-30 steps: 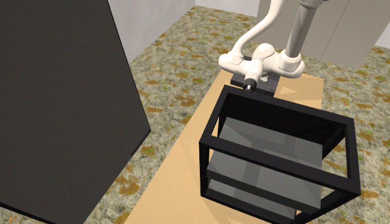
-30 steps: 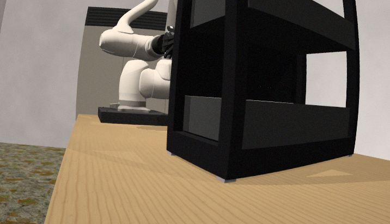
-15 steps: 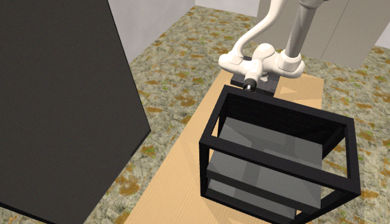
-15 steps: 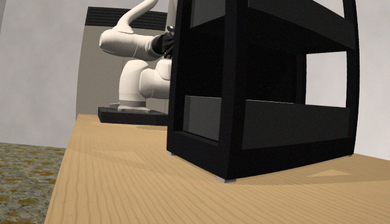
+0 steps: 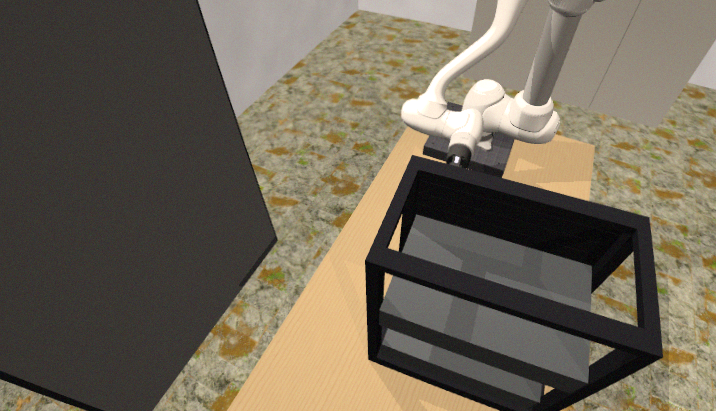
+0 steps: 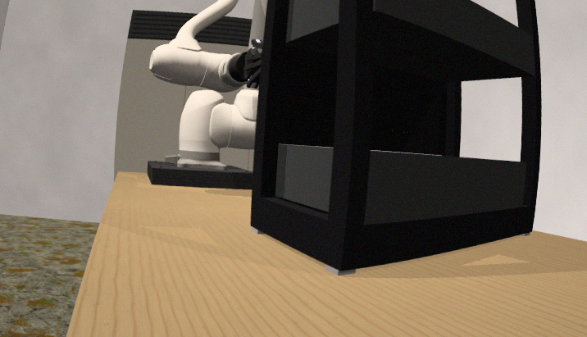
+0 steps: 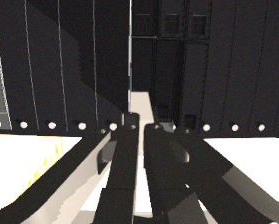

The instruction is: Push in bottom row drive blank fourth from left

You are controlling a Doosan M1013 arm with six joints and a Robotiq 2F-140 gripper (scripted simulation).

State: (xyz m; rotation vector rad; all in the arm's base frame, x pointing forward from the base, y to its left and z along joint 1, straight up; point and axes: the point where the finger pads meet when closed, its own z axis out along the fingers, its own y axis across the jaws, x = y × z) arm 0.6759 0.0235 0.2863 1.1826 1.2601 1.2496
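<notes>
Drive blanks hard to pick out: only in the wrist view, as a few small dark rectangles (image 7: 171,24) high on the face of the rack (image 7: 210,83), with no telling which row or place each belongs to. Bottom-row fourth blank not separable from the rest. Front of the rack turned toward the arm, so hidden in the top and exterior views.

Rack (image 5: 506,301) standing upright on a wooden table (image 5: 316,332), black open frame with grey shelves (image 5: 475,332) inside. In the exterior view, small grey feet (image 6: 339,270) of the rack (image 6: 350,143) resting on the table (image 6: 216,272).

Gripper (image 5: 458,159) nearly closed, holding nothing, fingers with a narrow gap between the tips. Seen from above, sitting just beyond the rack's far top rail, toward that rail's picture-left end. From the side, gripper (image 6: 252,66) right at the edge of the front post, well above the table, at a height between the upper and lower shelves; contact with the face not clear. In the wrist view, gripper (image 7: 140,124) aimed straight at the dark face, tips level with a row of white dots (image 7: 51,125) running across it.

White arm (image 5: 543,68) folded low, forearm (image 6: 190,65) roughly level and pointing at the rack. Mounted on a dark base plate (image 5: 501,161) at the far end of the table, close behind the rack; base plate (image 6: 173,177) flat on the wood.

Large dark panel (image 5: 105,174) standing on the mottled floor (image 5: 327,110), well apart from the table.
</notes>
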